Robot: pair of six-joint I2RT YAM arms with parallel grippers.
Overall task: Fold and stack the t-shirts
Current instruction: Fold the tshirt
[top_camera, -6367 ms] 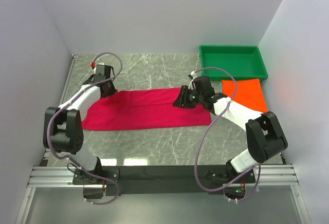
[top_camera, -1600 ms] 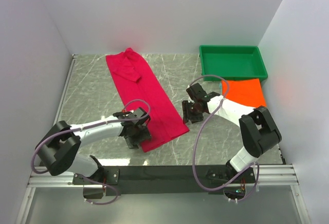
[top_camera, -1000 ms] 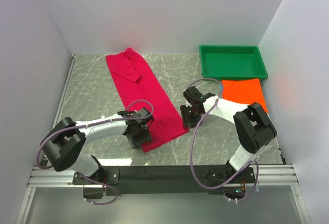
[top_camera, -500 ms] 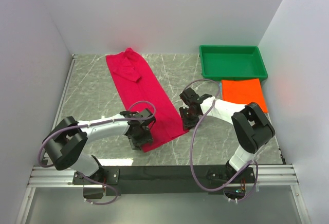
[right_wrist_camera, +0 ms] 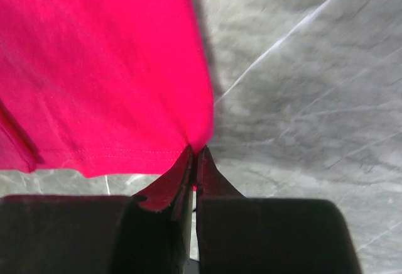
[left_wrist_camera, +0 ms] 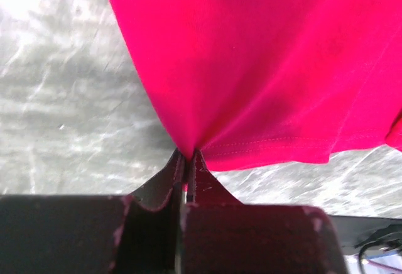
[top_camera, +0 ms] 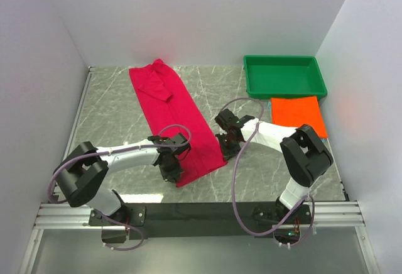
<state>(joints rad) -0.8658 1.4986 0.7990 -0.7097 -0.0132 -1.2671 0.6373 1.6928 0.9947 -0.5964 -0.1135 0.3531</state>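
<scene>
A crimson-pink t-shirt lies as a long folded strip, running from the back wall toward the near middle of the table. My left gripper is shut on its near left corner; the cloth bunches into the closed tips. At the strip's near right corner my right gripper is likewise shut on the hem, pinched at its tips. A folded bright orange t-shirt lies flat at the right, in front of the tray.
A green plastic tray stands at the back right corner. White walls close in the left, back and right sides. The marble tabletop shows on either side of the pink strip.
Both grippers have closed on the pink shirt's near corners. The right gripper has shifted slightly left onto the cloth's edge. Much earlier the shirt lay crosswise; now it runs front to back.
</scene>
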